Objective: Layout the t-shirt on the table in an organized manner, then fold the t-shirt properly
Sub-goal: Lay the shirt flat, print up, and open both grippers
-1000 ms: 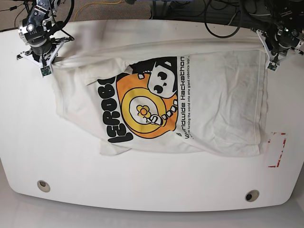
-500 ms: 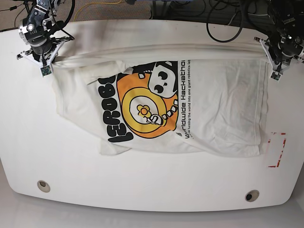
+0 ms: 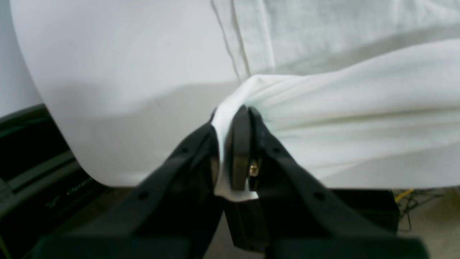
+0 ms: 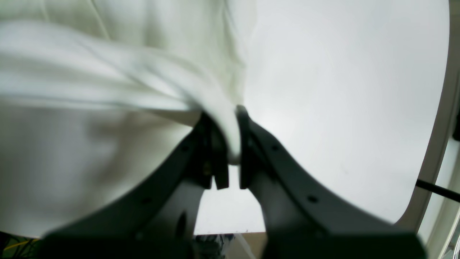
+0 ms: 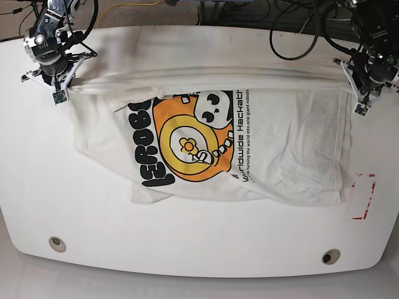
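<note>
Two tools, both clamped on t-shirt far edge: right tool at far-left corner, left tool at far-right. You have that edge strung taut between them, running left-right, raised off tabletop. Rest of shirt lies flat nearward, graphic up, near-left part bunched. Likely next move: release the edge, both arms equally placed.

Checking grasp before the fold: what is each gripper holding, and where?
Both hold the white cotton t-shirt by its far edge: left gripper at one end, right gripper at the other.
</note>
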`<state>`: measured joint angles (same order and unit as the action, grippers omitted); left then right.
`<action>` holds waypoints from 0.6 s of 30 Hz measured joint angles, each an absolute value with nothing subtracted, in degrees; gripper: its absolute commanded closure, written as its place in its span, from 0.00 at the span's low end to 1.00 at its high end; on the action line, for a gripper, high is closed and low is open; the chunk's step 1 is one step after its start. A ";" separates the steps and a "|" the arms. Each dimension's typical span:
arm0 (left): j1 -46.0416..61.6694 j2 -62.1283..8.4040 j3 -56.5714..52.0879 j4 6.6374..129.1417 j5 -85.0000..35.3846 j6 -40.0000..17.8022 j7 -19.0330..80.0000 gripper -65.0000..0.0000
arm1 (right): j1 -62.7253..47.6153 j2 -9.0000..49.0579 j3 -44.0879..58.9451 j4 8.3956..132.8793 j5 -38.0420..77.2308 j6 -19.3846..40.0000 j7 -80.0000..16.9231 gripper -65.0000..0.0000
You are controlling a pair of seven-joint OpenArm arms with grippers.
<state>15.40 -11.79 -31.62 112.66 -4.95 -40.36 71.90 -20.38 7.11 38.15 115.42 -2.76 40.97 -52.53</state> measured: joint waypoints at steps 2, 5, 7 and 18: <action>15.42 -11.81 -31.62 112.66 -4.97 -40.36 71.90 0.97 | -20.34 7.14 38.15 115.42 -2.76 40.97 -52.51 0.96; 15.46 -11.79 -31.62 112.66 -4.95 -40.36 71.94 0.97 | -20.16 7.14 38.15 115.04 -2.74 40.95 -52.49 0.96; 15.18 -11.79 -31.59 112.66 -4.95 -40.36 71.94 0.97 | -20.01 7.09 38.15 114.89 -2.76 40.97 -52.58 0.96; 10.83 -11.84 -31.55 111.26 -4.01 -40.34 72.44 0.78 | -15.16 7.16 38.17 112.79 -3.20 40.51 -52.58 0.54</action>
